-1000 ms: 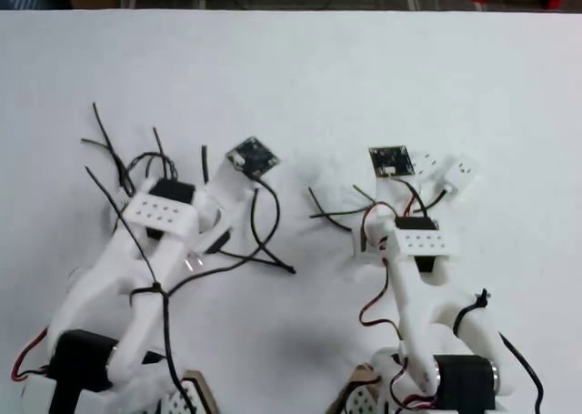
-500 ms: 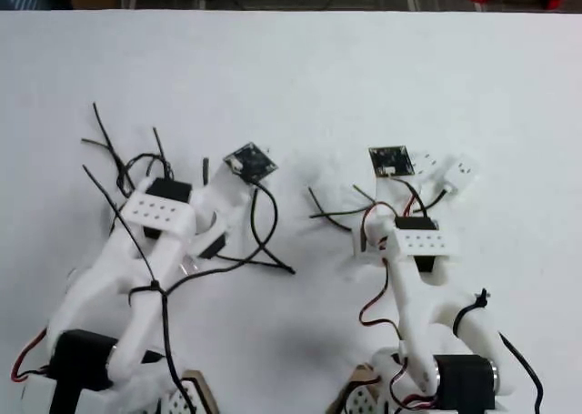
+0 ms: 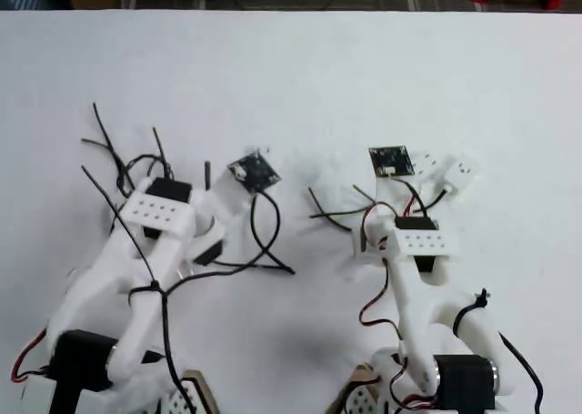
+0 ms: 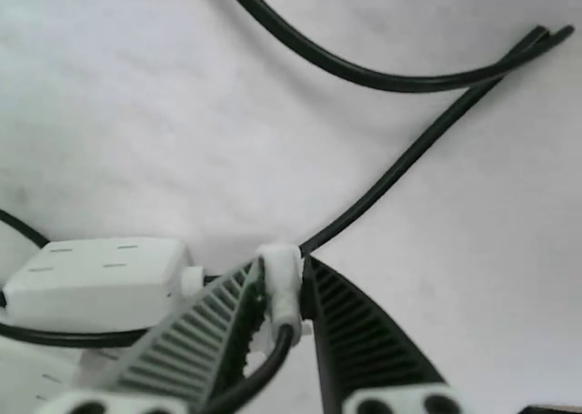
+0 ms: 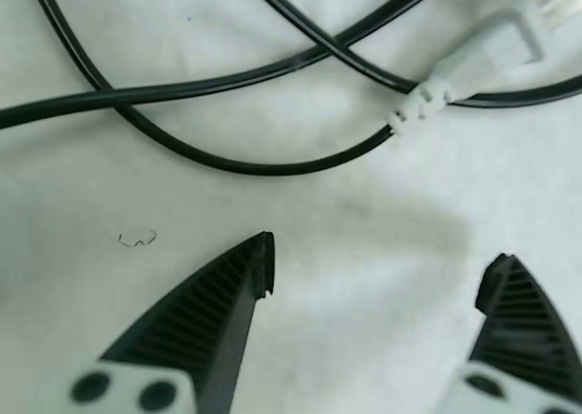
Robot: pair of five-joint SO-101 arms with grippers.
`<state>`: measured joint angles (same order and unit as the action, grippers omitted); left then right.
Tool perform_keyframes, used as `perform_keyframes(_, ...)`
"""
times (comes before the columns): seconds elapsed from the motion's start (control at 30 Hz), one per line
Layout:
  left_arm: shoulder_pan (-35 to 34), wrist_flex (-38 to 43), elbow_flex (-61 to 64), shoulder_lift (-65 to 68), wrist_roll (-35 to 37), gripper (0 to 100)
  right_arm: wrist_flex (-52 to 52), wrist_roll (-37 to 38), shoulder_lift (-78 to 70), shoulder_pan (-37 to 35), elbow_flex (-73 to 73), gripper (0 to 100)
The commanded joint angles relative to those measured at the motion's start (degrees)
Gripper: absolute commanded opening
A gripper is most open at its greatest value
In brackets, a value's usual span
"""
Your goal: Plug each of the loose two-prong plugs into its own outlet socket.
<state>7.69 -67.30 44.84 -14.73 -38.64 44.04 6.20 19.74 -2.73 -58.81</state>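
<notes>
The left tool (image 4: 282, 270) is pressed together on a white plug (image 4: 280, 291). The plug lies lengthwise between the fingers, its black cord end pointing back toward the arm; its prongs cannot be made out. Just beside it, a white socket block (image 4: 95, 277) rests flat on the worktop (image 3: 364, 68), slots facing up. The right tool (image 5: 380, 261) is spread wide above bare worktop, touching nothing. Beyond its fingertips a second plug (image 5: 482, 55) lies flat among crossing black cords (image 5: 227, 86), prongs pointing away from the tool.
</notes>
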Motion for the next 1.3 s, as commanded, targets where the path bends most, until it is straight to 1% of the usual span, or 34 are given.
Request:
perform_keyframes(0.0,-1.36,-2.99,-1.67,-1.36,-2.37,8,-0.92,-0.09,1.89,-0.22,0.26,35.4)
perform_keyframes(0.17,-4.79,-5.98,-4.22,-1.36,-3.08,8,-0.92,-0.09,1.89,-0.22,0.26,35.4)
perform_keyframes(0.27,-5.05,-9.23,-4.92,-1.36,-7.03,8,-0.92,-0.09,1.89,-0.22,0.26,35.4)
perform_keyframes(0.33,-5.14,-10.64,-5.1,-1.36,-8.0,8,-0.92,-0.09,1.89,-0.22,0.26,35.4)
perform_keyframes(0.5,-4.09,-9.76,-4.92,-1.27,-8.0,7,-0.92,-0.09,1.89,-0.22,0.26,35.4)
perform_keyframes(0.57,-1.89,-8.18,-5.27,-1.63,-7.56,7,-0.92,-0.09,1.89,-0.13,0.26,35.4)
perform_keyframes(0.6,-0.4,-7.91,-5.71,-1.71,-7.12,7,-0.92,-0.09,1.89,-0.13,0.26,35.4)
perform_keyframes(0.8,7.52,-7.65,-12.75,-1.8,3.96,7,-0.92,-0.09,1.89,-0.13,0.26,35.4)
perform_keyframes(0.87,10.24,-5.01,-13.36,-1.8,7.56,7,-0.92,-0.09,1.89,-0.04,0.26,35.4)
perform_keyframes(0.97,13.05,1.67,-11.16,-1.8,12.84,7,-0.92,-0.09,1.89,-0.04,0.26,35.4)
perform_keyframes(1.1,13.93,11.25,-5.98,-1.8,18.02,3,-0.92,-0.09,1.89,-0.04,0.26,35.4)
perform_keyframes(1.17,13.76,15.21,-2.11,-1.8,18.02,4,-0.92,-0.09,1.89,-0.04,0.26,35.4)
perform_keyframes(1.27,13.67,16.18,2.02,-1.8,15.74,4,-0.92,-0.09,1.89,-0.04,0.26,35.4)
